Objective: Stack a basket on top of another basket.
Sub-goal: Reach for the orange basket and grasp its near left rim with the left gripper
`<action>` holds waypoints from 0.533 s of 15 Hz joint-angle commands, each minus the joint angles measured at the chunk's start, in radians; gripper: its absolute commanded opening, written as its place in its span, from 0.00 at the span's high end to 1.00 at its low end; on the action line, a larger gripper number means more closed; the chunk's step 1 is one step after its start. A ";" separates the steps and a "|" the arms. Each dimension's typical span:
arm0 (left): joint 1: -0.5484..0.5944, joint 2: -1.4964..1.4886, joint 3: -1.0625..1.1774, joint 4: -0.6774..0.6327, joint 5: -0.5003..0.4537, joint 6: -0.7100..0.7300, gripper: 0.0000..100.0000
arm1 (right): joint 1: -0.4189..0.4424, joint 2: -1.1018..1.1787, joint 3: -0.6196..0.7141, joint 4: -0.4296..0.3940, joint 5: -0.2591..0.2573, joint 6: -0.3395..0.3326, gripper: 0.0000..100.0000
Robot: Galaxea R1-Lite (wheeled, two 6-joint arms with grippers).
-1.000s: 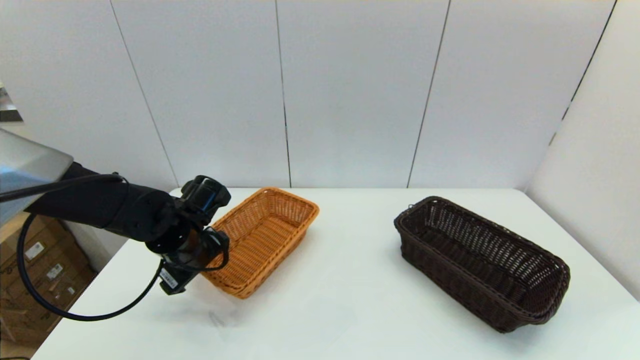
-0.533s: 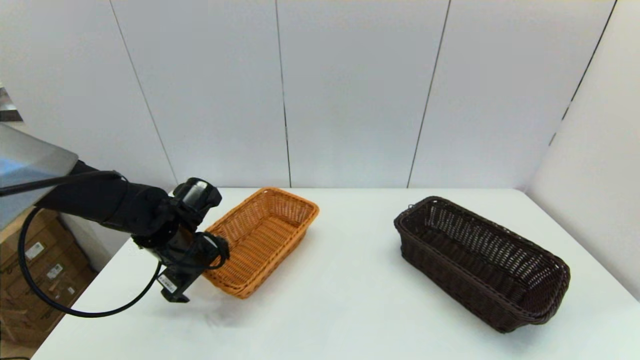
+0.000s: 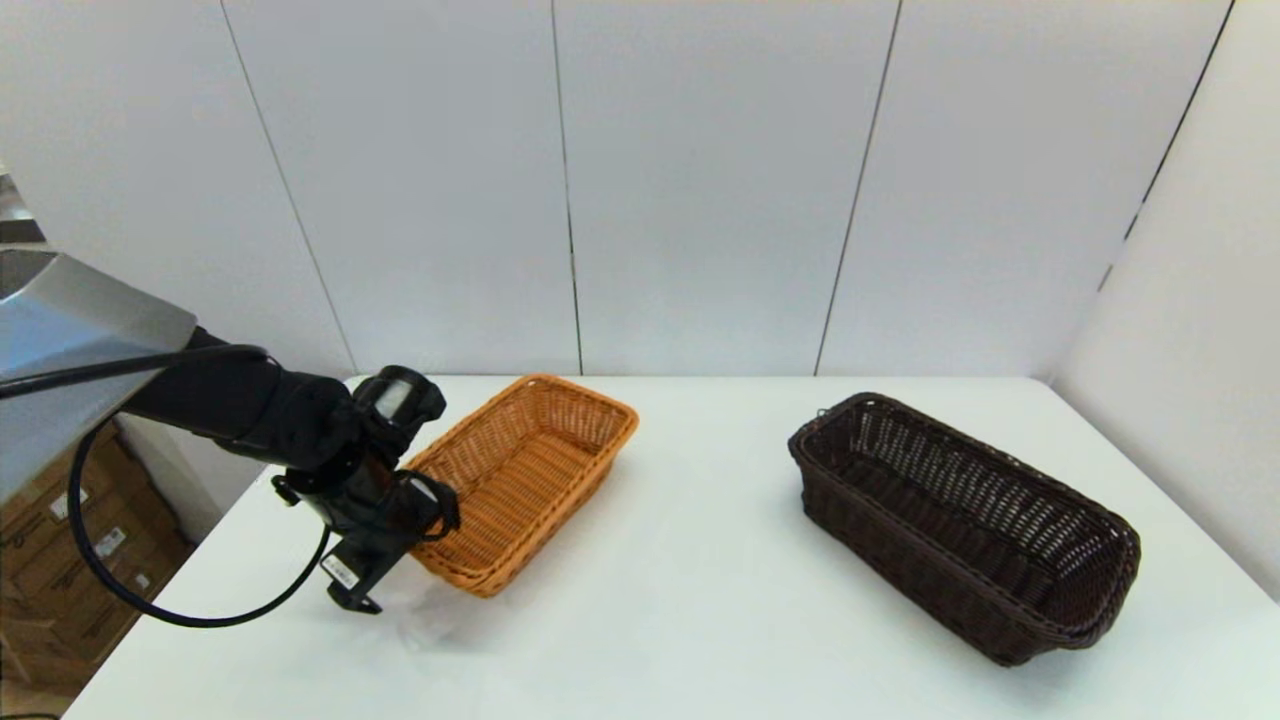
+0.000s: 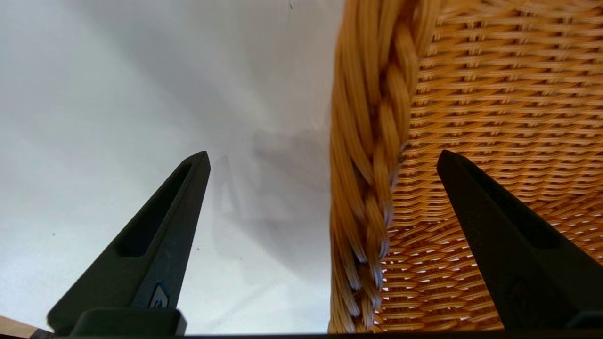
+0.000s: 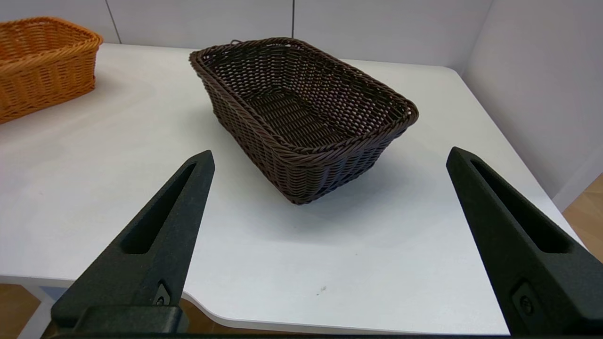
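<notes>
The orange-tan shallow basket (image 3: 525, 480) sits at the table's left rear, its long axis slanting away. My left gripper (image 3: 395, 570) is open at the basket's near left corner. In the left wrist view the left gripper (image 4: 325, 153) straddles the braided rim (image 4: 372, 141), with one finger (image 4: 155, 235) outside over the table and the other finger (image 4: 509, 226) inside over the woven floor. The dark brown, taller basket (image 3: 960, 520) stands alone on the right. My right gripper (image 5: 330, 151) hangs open off the table's near edge, facing the dark basket (image 5: 301, 108); the head view does not show it.
The white table (image 3: 680, 600) has grey wall panels behind and a side wall (image 3: 1200, 350) on the right. Cardboard boxes (image 3: 60, 540) sit on the floor past the table's left edge. The near rounded table edge (image 5: 264, 325) lies just in front of the right gripper.
My left arm has shifted slightly and the gripper has sunk lower at the orange basket's near left corner. Neither basket has moved.
</notes>
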 commanded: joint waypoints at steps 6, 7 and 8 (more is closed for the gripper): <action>0.000 0.010 -0.019 0.024 -0.016 -0.004 1.00 | 0.000 0.000 0.000 0.000 0.000 0.000 0.00; 0.000 0.012 -0.019 0.024 -0.019 -0.004 1.00 | 0.000 0.000 0.000 0.000 0.000 0.000 0.00; 0.000 0.012 -0.019 0.024 -0.023 -0.004 1.00 | 0.000 0.000 0.000 0.000 0.000 0.000 0.00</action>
